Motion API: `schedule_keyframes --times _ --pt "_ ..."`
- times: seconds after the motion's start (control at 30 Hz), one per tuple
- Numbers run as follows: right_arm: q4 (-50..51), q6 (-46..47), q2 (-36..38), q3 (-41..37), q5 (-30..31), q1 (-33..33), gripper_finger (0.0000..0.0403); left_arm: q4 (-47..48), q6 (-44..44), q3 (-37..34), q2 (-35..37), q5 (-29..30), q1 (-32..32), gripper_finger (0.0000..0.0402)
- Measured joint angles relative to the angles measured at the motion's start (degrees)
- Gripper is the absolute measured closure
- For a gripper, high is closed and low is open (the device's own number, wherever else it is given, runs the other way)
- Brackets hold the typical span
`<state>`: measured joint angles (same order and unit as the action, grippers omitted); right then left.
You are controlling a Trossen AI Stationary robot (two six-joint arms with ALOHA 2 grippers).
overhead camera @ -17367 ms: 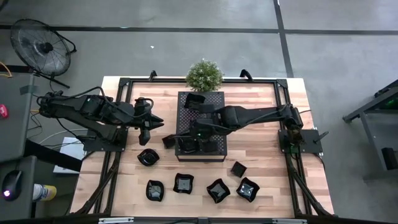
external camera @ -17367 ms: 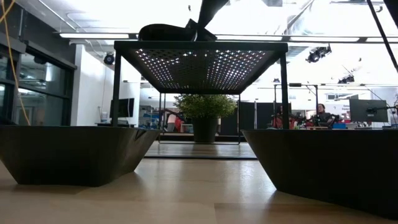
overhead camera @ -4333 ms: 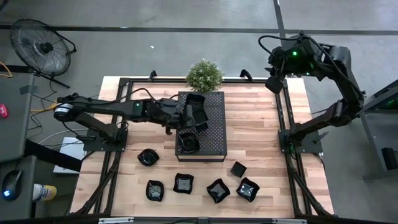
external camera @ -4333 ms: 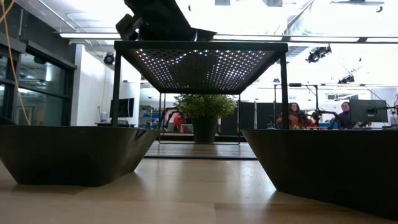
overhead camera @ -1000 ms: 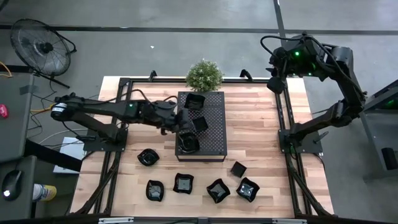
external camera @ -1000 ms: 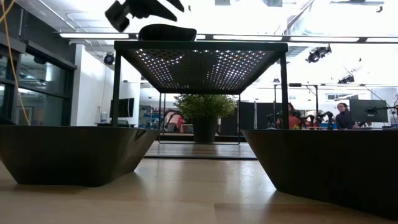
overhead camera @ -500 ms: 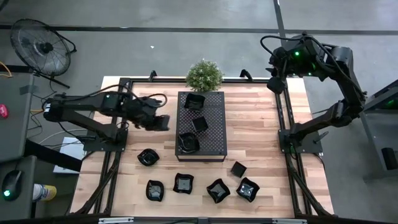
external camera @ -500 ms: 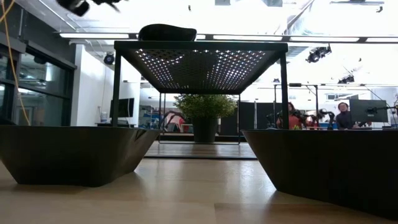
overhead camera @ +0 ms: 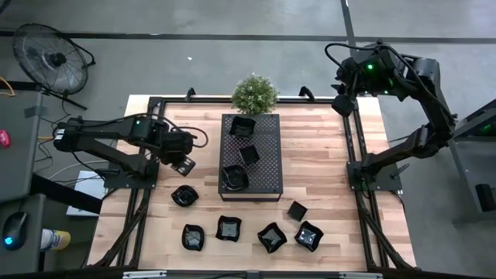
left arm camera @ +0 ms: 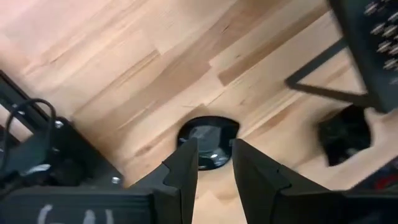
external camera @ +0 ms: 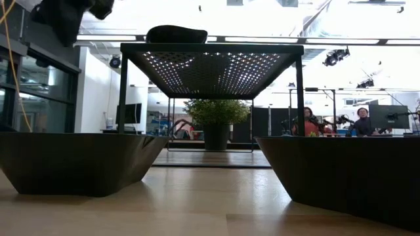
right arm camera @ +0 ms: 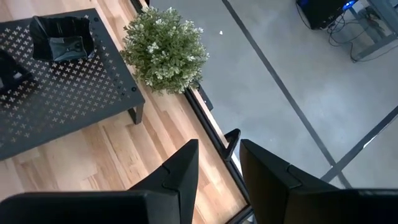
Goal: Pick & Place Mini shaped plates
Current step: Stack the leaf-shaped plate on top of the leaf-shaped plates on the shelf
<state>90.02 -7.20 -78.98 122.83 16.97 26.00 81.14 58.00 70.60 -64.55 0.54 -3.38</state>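
Black and empty, the left claw (overhead camera: 184, 164) hangs over bare wood at about nine o'clock from the perforated tray (overhead camera: 267, 172), its fingers (left arm camera: 184, 167) a narrow gap apart and pinching nothing. Just below it on the surface sits one round dish (overhead camera: 184, 195); the left wrist view shows that dish (left arm camera: 208, 135) straight ahead between the fingers, with open planks all round it and the tray's leg off to one side.

On the tray lie three dishes (overhead camera: 242, 125), spaced along its length, none touching. Five more (overhead camera: 271, 236) sit in a loose row near the six o'clock edge of the surface (overhead camera: 322, 159), with clear wood between them and the tray.

A second ago the left claw was over the tray among the dishes; it has since drawn back to the nine o'clock side and dropped toward the round dish. The dishes have not shifted.

The right claw (overhead camera: 339, 105) waits high past the one o'clock corner, fingers apart, holding nothing. Its wrist view shows the potted plant (right arm camera: 165, 48) beside the tray's far end. The low view alone shows a dish's rounded profile (external camera: 176, 33) atop the tray, and people seated in the room beyond.
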Motion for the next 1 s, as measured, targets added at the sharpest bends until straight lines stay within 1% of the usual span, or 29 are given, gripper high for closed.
schedule_keyframes --times 0.1,0.17,0.23,0.4,0.53,0.63,0.8,0.87,1.0 --pt "0.0 0.9 0.0 0.0 0.0 0.0 0.0290 -0.2 -2.7 -3.1 0.0 0.0 0.0 0.0305" --pt "0.0 1.0 0.0 0.0 -0.7 0.0 0.0290 -1.4 -5.0 -5.9 0.0 -1.3 0.0 0.0305" --pt "0.0 0.6 0.0 0.0 -3.0 0.0 0.0290 -3.8 -8.9 -9.0 0.0 -3.7 0.0 0.0305" --pt "0.0 0.3 0.0 0.0 -8.9 0.0 0.0290 -15.3 -20.4 -17.4 0.0 -12.2 0.0 0.0305" --pt "0.0 0.3 0.0 0.0 -11.8 0.0 0.0290 -21.3 -27.6 -22.6 -0.1 -12.0 0.0 0.0305" --pt "0.0 0.3 0.0 0.0 -11.8 0.0 0.0290 -24.8 -33.6 -25.0 -0.1 -11.6 0.0 0.0305" --pt "0.0 -0.5 0.0 0.0 -11.8 0.0 0.0290 -29.6 -43.4 -27.8 -0.1 -13.2 0.0 0.0305" --pt "0.0 -0.5 0.0 0.0 -11.8 0.0 0.0290 -30.8 -44.6 -28.2 -0.3 -13.0 0.0 0.0305" --pt "0.0 -0.5 0.0 0.0 -11.8 0.0 0.0290 -33.9 -44.2 -29.0 -1.3 -13.2 0.0 0.0305"
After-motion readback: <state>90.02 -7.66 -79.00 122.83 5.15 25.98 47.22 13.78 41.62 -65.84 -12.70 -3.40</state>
